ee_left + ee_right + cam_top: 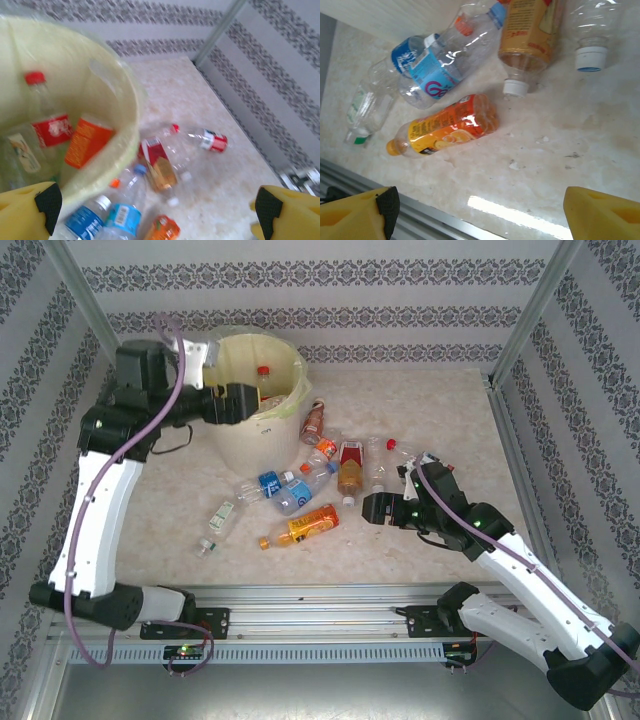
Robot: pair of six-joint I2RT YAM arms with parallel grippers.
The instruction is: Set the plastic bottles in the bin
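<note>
Found spread wide and empty: left gripper (248, 403) at rim of round pale yellow plastic bin (292, 368); right gripper (370, 509) raised above the table beside clear plastic bottles (288, 490) lying near it. Advise straddling orange-labelled bottle (447, 125) crosswise at mid-body before closing.

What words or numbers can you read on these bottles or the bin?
Nothing can be read.
Orange bottle: label print, too blurred to read.
Blue bottle: a swirl mark, no legible letters.
Brown bottle: small print, too blurred to read.
Bin: no lettering seen.
</note>
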